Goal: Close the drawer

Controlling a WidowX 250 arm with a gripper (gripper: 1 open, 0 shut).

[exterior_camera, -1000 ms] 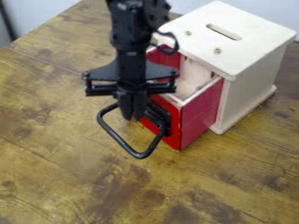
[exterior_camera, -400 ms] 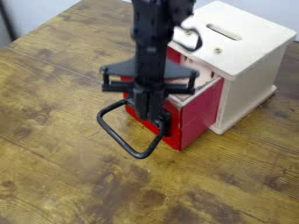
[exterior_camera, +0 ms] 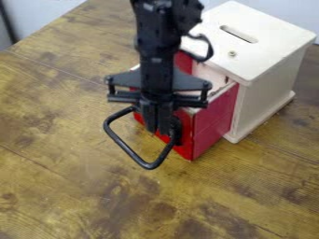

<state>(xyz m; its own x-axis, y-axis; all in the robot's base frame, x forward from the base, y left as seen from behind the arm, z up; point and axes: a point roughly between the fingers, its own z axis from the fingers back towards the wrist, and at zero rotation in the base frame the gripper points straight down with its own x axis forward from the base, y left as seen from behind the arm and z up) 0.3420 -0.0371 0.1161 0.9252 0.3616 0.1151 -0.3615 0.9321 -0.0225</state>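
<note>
Table (exterior_camera: 50,112): bare wood is lying to the left of everything, so nothing is blocking my approach from that side.

Wire loop handle (exterior_camera: 125,149): the black loop is jutting out from the drawer front towards the near left and hanging just above the table. I am treating it as something to stay clear of rather than something to push on, since I judge it would flex or swing.

Claw (exterior_camera: 159,126): I am pointing it straight down, just in front of the drawer face and above the inner end of the loop. The fingers are pressed together. I cannot tell whether they are pinching the thin wire or nothing at all.

Drawer (exterior_camera: 206,119): the red box is sticking part of the way out of the lower opening, front face towards me, its top edge showing under the overhang. It is not yet shut.

Cabinet (exterior_camera: 262,61): the pale wooden housing, slot on top, is standing at the right behind the drawer.

Step in hand: I am lining up to press the red face inwards. To do it well, I am aiming low and square on the flat front, pushing along the drawer's own line towards the cabinet, slowly, so the light housing is not sliding or tipping.
</note>
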